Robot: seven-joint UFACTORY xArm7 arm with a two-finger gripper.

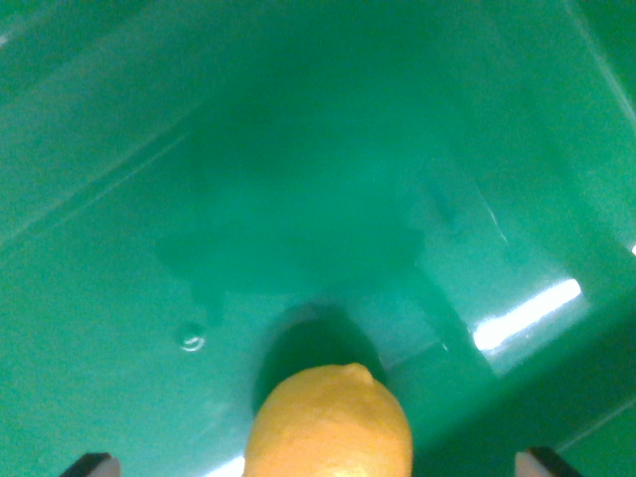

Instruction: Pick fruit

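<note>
A yellow-orange lemon [330,425] fills the bottom middle of the wrist view, its nub pointing up and a dark shadow behind it. It lies low inside a green plastic bin [298,179]; I cannot tell whether it rests on the floor. My gripper [318,465] is open. Only its dark fingertips [91,464] show, one in each bottom corner. They stand wide apart on either side of the lemon and do not touch it. The lower part of the lemon is cut off by the frame edge.
The bin's glossy green floor and sloped walls fill the whole view. A bright light reflection [527,316] lies on the wrist view's right. A small round mark [191,342] sits on the floor left of the lemon.
</note>
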